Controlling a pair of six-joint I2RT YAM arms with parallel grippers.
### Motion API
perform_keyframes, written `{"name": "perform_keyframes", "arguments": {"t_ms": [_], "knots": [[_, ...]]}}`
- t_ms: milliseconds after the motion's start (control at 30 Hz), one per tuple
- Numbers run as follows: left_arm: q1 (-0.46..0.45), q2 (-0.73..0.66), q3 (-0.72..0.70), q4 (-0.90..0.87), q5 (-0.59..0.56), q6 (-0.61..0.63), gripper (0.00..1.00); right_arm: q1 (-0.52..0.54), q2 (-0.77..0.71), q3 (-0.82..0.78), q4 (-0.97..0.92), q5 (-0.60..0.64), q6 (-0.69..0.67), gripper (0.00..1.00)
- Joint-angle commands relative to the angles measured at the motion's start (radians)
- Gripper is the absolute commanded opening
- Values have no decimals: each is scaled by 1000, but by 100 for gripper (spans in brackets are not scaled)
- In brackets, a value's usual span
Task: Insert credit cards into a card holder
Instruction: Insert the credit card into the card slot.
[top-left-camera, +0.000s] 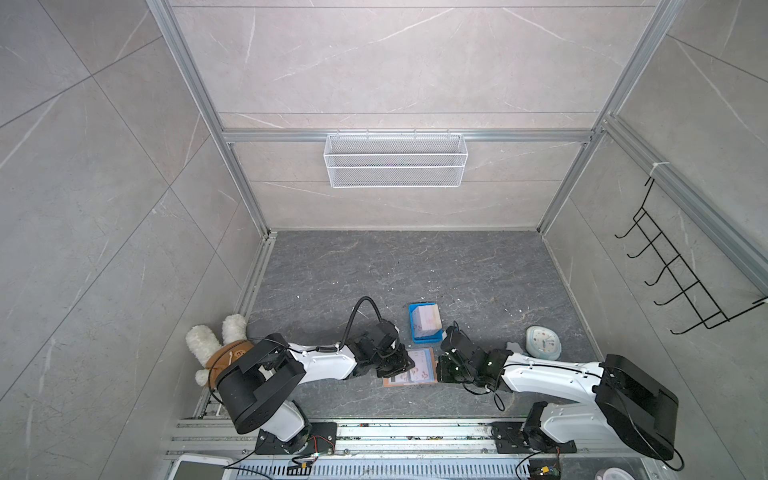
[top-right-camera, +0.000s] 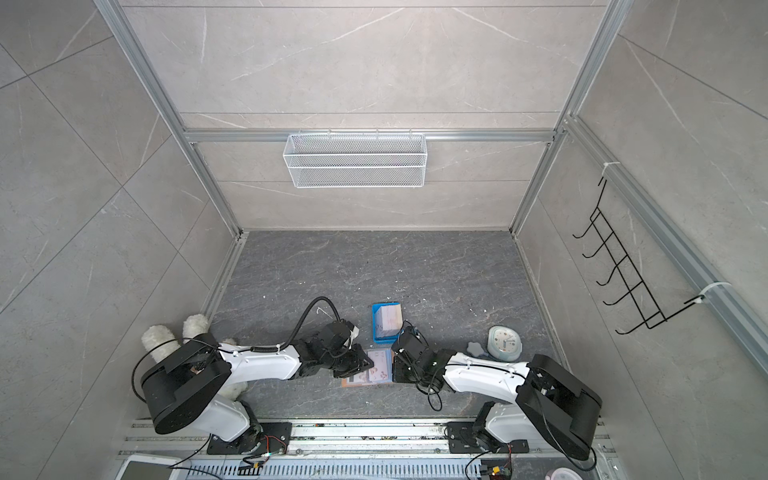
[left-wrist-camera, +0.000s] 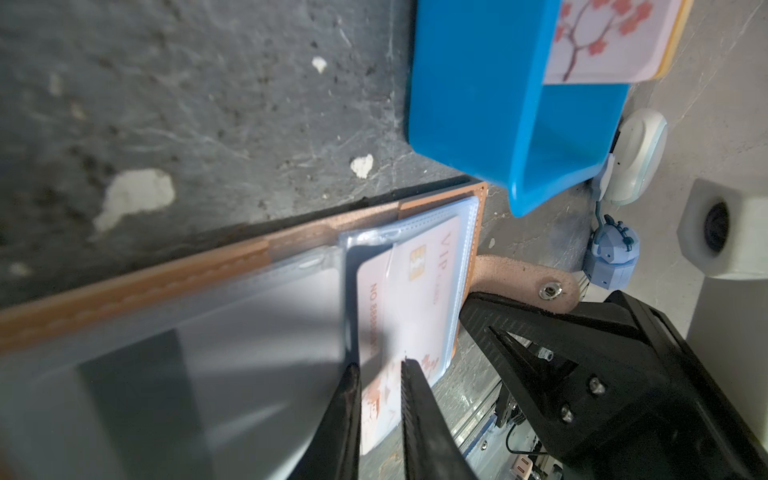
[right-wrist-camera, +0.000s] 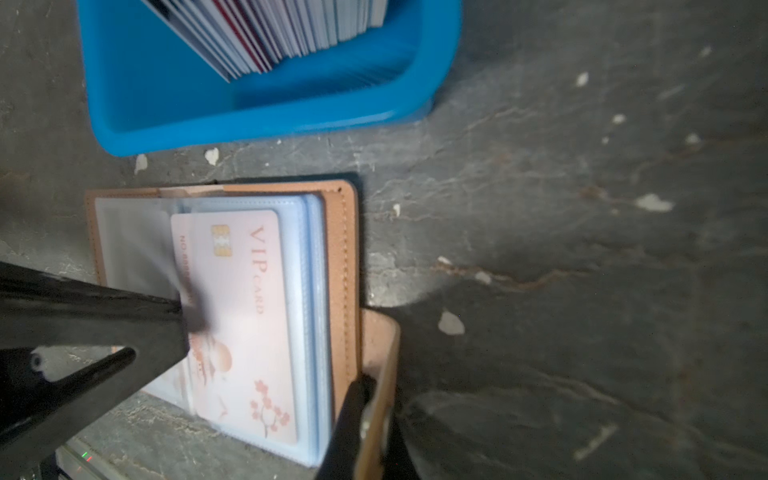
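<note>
card holder (top-left-camera: 409, 372): tan, open and flat on the dark desk (top-left-camera: 415, 266), clear sleeves (right-wrist-camera: 307, 291) facing up. It sits between the two grippers in both top views.
card (right-wrist-camera: 245, 311): pale pink, "VIP" print and a chip. Most of it is under the top sleeve's film on the card holder's tab-side half; a strip on the spine side is outside the sleeve.
left gripper (left-wrist-camera: 380, 365): over the card holder's spine side, tips down at the card's exposed edge. Jaws are nearly together with a thin gap, and the card face shows through it. It doesn't pinch the card or the film yet.
right gripper (right-wrist-camera: 372, 399): at the card holder's outer edge, clamped on the snap tab (left-wrist-camera: 540, 282); the tab is bent up edge-on between the jaws.
blue tray (right-wrist-camera: 249, 124): just beyond the card holder's far edge, not touching it.
spare cards (right-wrist-camera: 291, 37): stack standing on edge in the blue tray.
clock (top-left-camera: 543, 343): well to the right of the card holder, behind the right arm.
plush toy (top-left-camera: 212, 345): well to the left of the card holder, by the left arm's base.
</note>
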Motion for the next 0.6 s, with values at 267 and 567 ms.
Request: {"name": "perform_keyframes", "arguments": {"t_ms": [267, 567], "knots": [[3, 12, 37, 45, 23, 4, 20, 6, 21, -1, -42, -3, -7, 9], [3, -7, 24, 6, 4, 14, 19, 6, -7, -14, -52, 14, 9, 8]]}}
